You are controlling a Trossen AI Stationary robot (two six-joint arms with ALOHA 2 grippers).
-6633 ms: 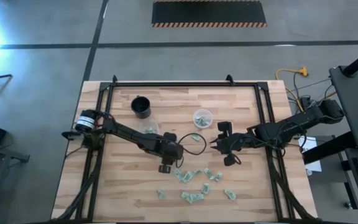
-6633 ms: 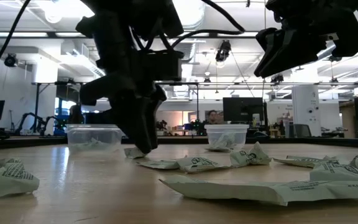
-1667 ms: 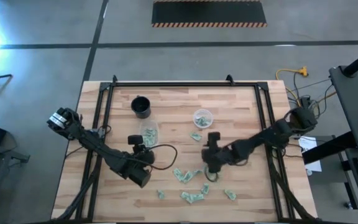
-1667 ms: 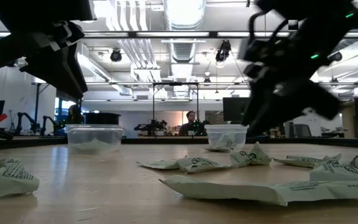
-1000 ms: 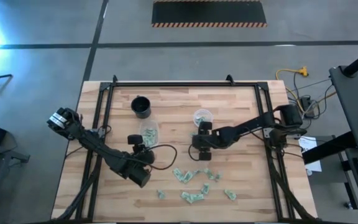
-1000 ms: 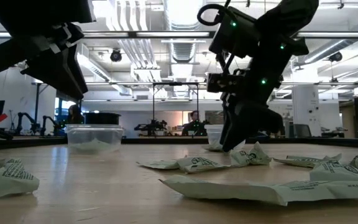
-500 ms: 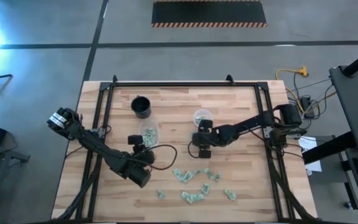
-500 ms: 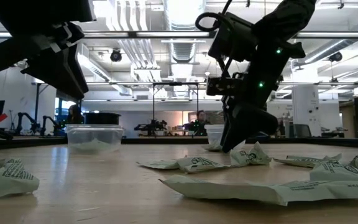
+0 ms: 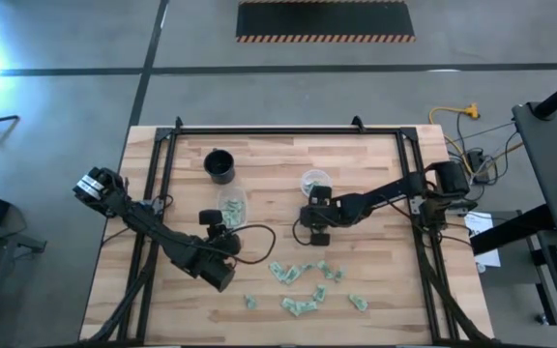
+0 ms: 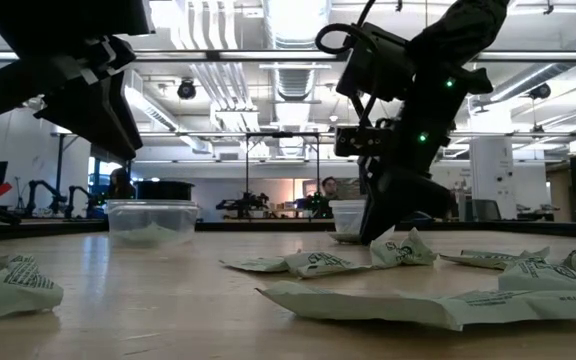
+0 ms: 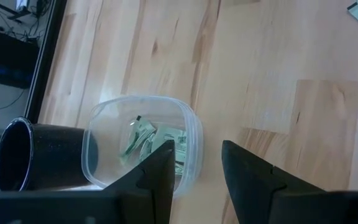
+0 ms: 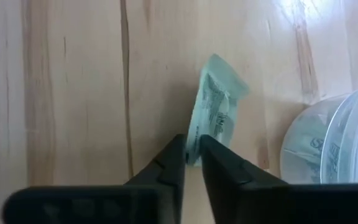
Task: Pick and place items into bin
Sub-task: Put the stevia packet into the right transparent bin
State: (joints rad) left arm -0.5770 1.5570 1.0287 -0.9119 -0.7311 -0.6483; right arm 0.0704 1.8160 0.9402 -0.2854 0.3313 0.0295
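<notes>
The right gripper (image 12: 192,163) is down on the wooden table (image 9: 375,280), its two dark fingers pressed almost together on the near end of one pale green-and-white wrinkly wrapper piece (image 12: 215,107). The piece lies flat and its long axis runs straight away from the fingertips – so the pinch holds only its edge. The clear round plastic bin (image 12: 331,138) stands just beside it, already with some pieces inside. The left gripper (image 11: 192,167) waits apart, fingers spread and empty, looking at another clear container (image 11: 143,149).
</notes>
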